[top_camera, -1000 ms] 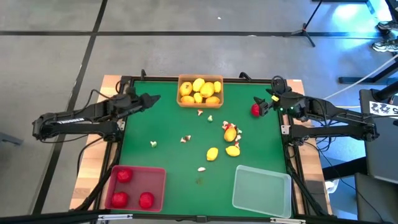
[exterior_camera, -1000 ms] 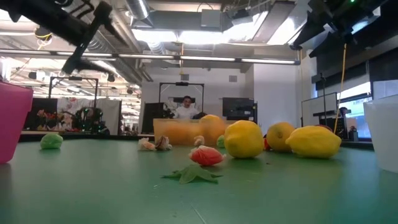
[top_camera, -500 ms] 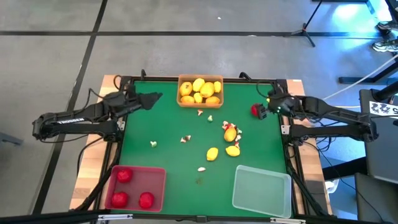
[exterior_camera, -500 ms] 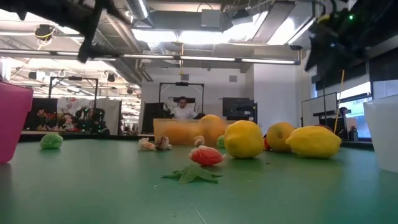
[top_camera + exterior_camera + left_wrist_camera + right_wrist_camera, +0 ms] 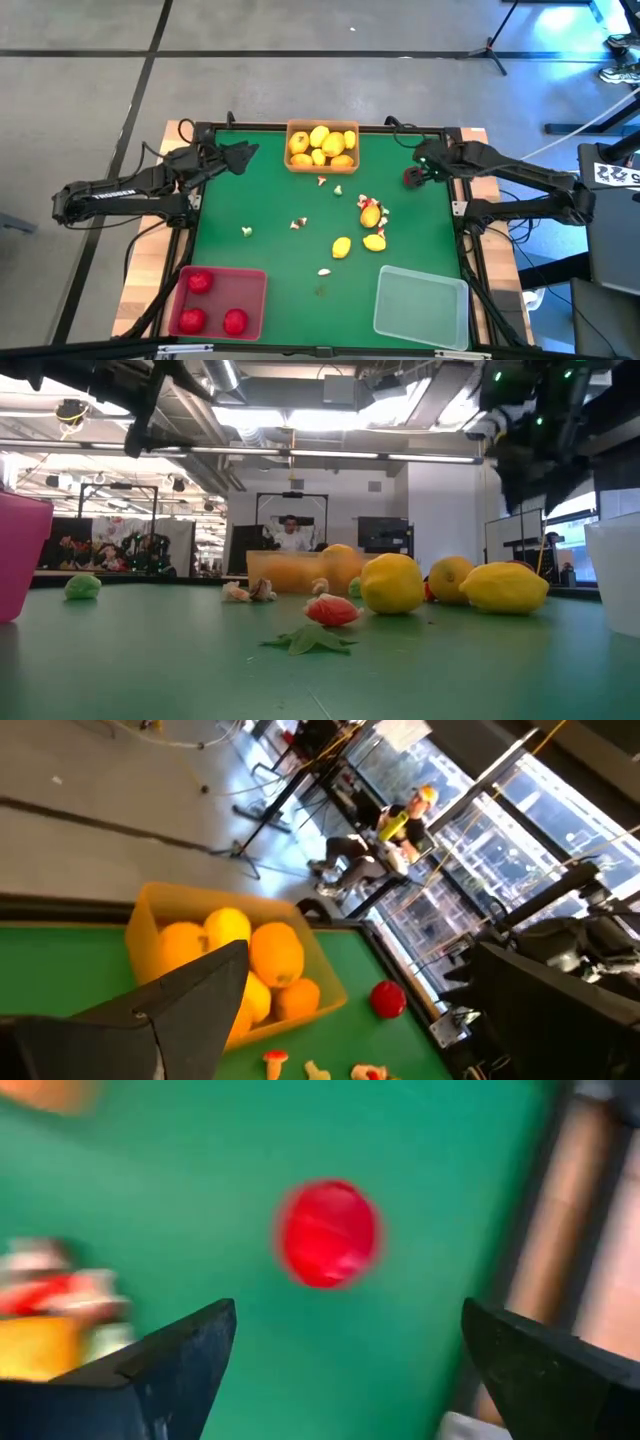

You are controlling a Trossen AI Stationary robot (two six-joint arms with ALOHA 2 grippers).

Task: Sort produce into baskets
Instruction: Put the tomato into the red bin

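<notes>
The right gripper hangs over the far right part of the green table, its fingers spread wide and empty, right above a red round fruit that lies alone near the table's right edge; in the right wrist view that fruit sits between the two dark fingertips, untouched. The left gripper waits over the far left corner, fingers also spread and holding nothing. The orange basket at the far edge is filled with yellow fruits. Near the middle of the table lie three more yellow fruits among small whitish-and-red bits. The red basket at the near left holds three red fruits. The clear basket stands at the near right.
</notes>
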